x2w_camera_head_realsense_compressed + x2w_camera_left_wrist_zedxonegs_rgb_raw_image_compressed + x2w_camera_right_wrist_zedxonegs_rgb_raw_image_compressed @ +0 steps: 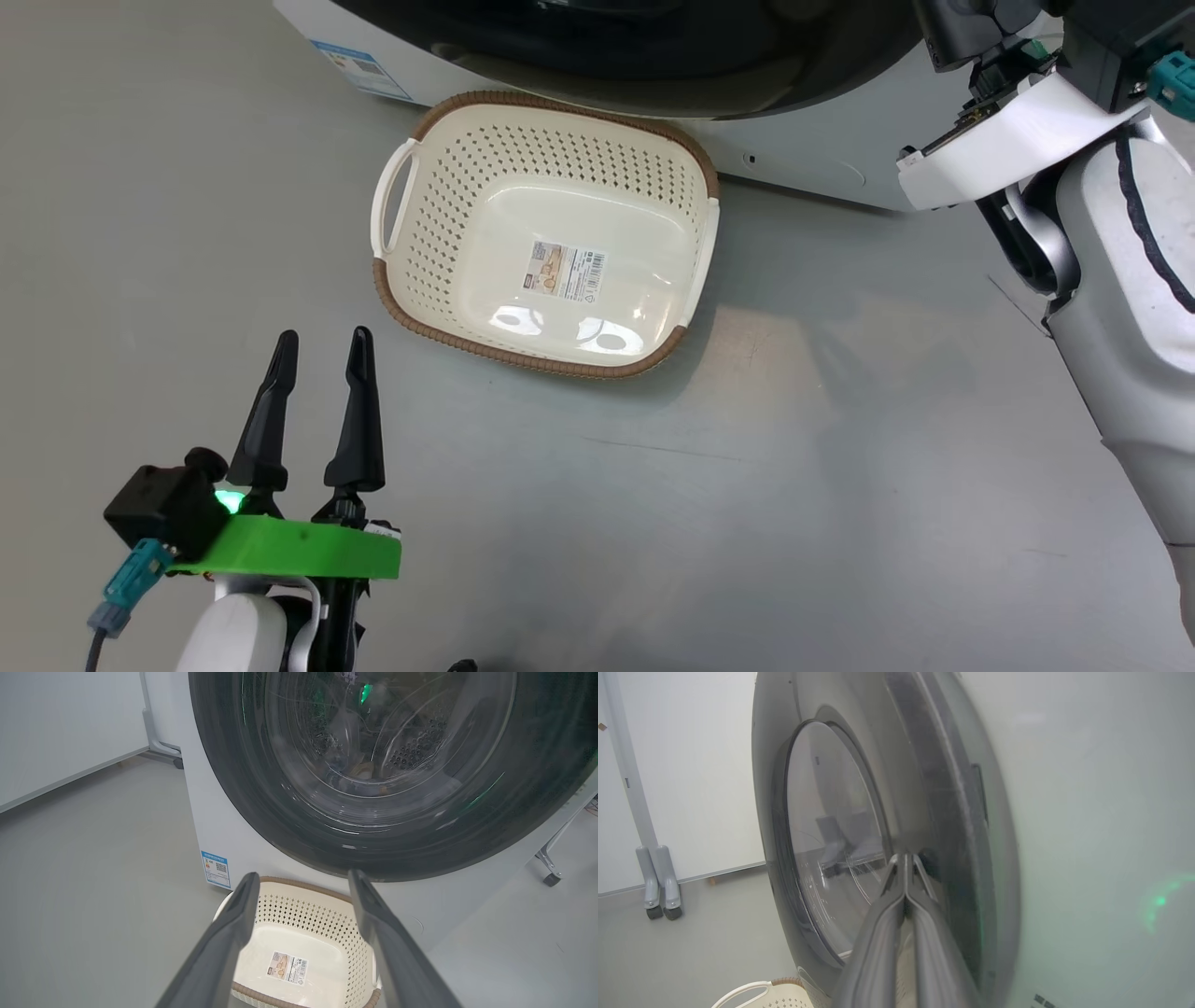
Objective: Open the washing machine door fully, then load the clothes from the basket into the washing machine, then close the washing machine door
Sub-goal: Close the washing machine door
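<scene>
The basket [546, 233] lies on the floor before the washing machine [803, 140], with only a label sticker inside; it also lies low between my fingers as basket [303, 933]. The washing machine door [387, 849] rests against the machine's white front [224, 826]. Through its glass a small pale and brownish patch, perhaps the clothes [364, 771], lies low in the drum. My left gripper [320, 343] hovers open near the basket's front corner and holds nothing; its wrist view has the left gripper [303, 875] aimed at the door. My right gripper [906, 857] is shut on nothing, tips at the door's black rim [943, 812].
A blue sticker [216, 869] marks the machine's lower left corner. My right forearm [1120, 280] stands at the right, close to the machine. A white panel on castors [658, 882] stands to the left of the machine. Grey floor spreads around the basket.
</scene>
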Controlling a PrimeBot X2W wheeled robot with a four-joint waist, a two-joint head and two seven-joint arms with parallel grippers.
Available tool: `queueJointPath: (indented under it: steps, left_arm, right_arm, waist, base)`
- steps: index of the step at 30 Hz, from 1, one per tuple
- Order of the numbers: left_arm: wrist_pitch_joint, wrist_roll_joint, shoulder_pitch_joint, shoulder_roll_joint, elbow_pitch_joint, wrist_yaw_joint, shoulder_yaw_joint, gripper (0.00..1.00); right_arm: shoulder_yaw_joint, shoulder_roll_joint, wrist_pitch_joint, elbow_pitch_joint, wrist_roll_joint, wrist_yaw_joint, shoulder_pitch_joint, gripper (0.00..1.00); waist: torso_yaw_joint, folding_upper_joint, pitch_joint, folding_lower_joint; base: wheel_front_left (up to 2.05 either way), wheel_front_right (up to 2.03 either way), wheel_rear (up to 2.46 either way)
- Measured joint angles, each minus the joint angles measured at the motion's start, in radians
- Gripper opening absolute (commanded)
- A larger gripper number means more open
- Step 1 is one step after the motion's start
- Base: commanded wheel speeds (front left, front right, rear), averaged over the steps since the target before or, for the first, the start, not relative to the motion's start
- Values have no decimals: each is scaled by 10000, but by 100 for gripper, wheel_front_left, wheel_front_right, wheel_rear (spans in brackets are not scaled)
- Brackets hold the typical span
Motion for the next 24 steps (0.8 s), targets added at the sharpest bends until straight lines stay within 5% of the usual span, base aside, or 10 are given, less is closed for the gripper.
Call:
queueJointPath:
  steps: [4, 10, 12, 13, 24]
  left_arm:
    - [-2, 17, 0, -2, 173, 0, 113, 100]
    - [-2, 146, 1, -6, 470, 0, 339, 100]
    - [-2, 224, 2, -8, 523, 0, 422, 100]
    - [-2, 270, 4, -8, 570, 0, 462, 100]
    - [-2, 642, 350, 71, 1104, 0, 922, 100]
  right_arm:
    - [6, 63, 0, -104, 44, -25, 408, 0]
    - [-98, 224, 0, -276, 44, -25, 1174, 55]
    - [-113, 253, 0, -374, 44, -25, 1413, 92]
    - [-140, 272, 0, -420, 44, -25, 1541, 100]
    - [-859, 311, 0, -821, 33, -25, 3289, 100]
  waist:
    - [-193, 0, -267, -1]
    - [-578, 0, -755, -1]
    - [-724, 0, -938, -1]
    - [-802, 0, -1037, -1]
    - [-1661, 0, -2318, -1]
  base:
    - [0, 0, 0]
    - [0, 0, 0]
    - [0, 0, 0]
    - [0, 0, 0]
    - [0, 0, 0]
